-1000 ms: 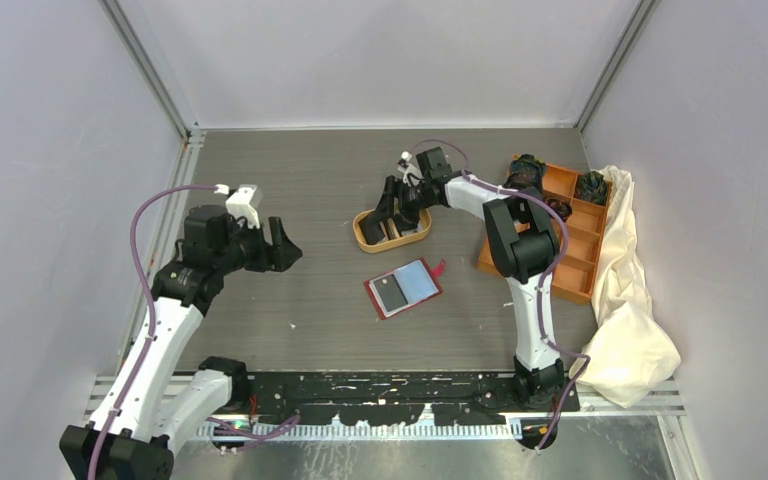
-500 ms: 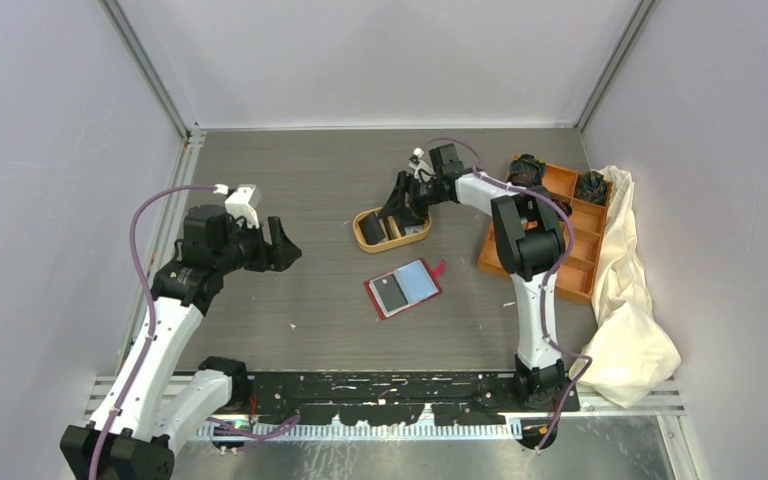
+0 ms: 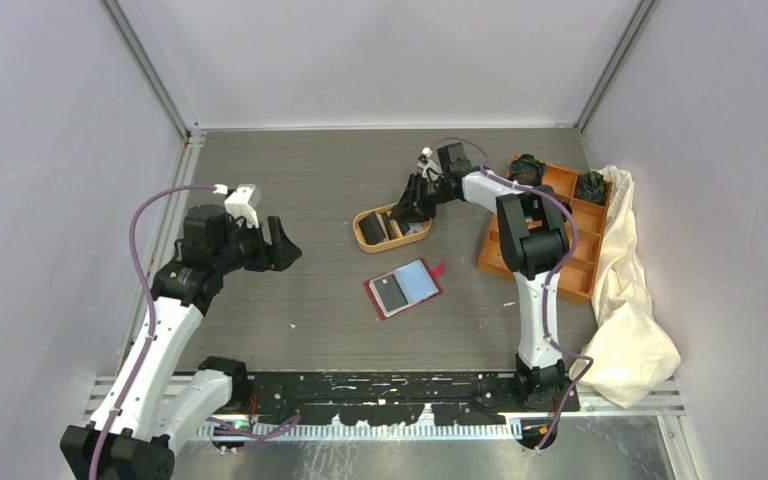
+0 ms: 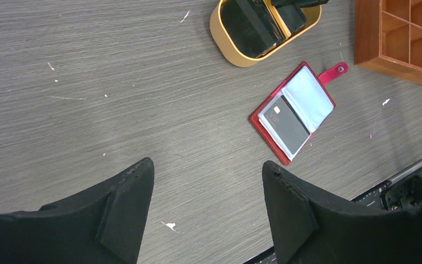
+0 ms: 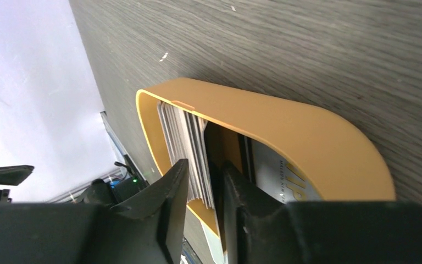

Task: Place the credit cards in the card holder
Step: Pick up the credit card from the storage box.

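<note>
Over the last second the right gripper (image 5: 205,165) had shifted toward the right end of the orange oval tray (image 5: 286,126), and its jaws had drawn in around the upright stack of credit cards (image 5: 184,143). They stood narrow, with card edges between them, though I could not tell whether they were pinching yet. It looked like the start of the next pick. The card holder (image 4: 294,113) lay open on the table just in front of the tray, with 1 black card (image 4: 284,124) already on its left leaf. The left gripper (image 4: 207,165) hung well apart, jaws wide and empty.
</note>
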Robot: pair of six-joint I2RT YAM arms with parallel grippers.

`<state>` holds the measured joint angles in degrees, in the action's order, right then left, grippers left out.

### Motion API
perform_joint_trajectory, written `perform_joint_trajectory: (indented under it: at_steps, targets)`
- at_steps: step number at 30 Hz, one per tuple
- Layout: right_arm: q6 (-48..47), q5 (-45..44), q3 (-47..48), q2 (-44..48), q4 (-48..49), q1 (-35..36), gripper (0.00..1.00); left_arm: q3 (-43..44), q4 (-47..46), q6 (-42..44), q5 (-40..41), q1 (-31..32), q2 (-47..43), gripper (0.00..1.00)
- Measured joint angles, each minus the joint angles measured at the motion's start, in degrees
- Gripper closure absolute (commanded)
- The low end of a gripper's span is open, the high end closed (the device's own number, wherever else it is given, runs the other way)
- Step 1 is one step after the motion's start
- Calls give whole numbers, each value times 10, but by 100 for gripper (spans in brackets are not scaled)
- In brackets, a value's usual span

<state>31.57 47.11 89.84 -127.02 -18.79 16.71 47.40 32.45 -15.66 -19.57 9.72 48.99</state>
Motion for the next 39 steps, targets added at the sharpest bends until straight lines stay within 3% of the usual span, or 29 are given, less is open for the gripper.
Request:
perform_joint_trajectory:
  at_steps: [10,25,30,35,39]
  targets:
    - [-47,-56,8,10,-48,-8,95,0,0,-2,0,-1,0,28]
    - [-81,-68,7,74,-68,-42,99,0,0,-2,-4,-5,0,27]
    - [-88,-29,-16,118,-56,-57,99,-3,-9,-7,-26,-5,0,26]
    - [-77,56,-83,176,-9,-66,99,-37,-72,-54,-86,-6,-2,28]
    - [-61,107,-147,222,27,-65,99,-107,-186,-161,-144,-7,-18,30]
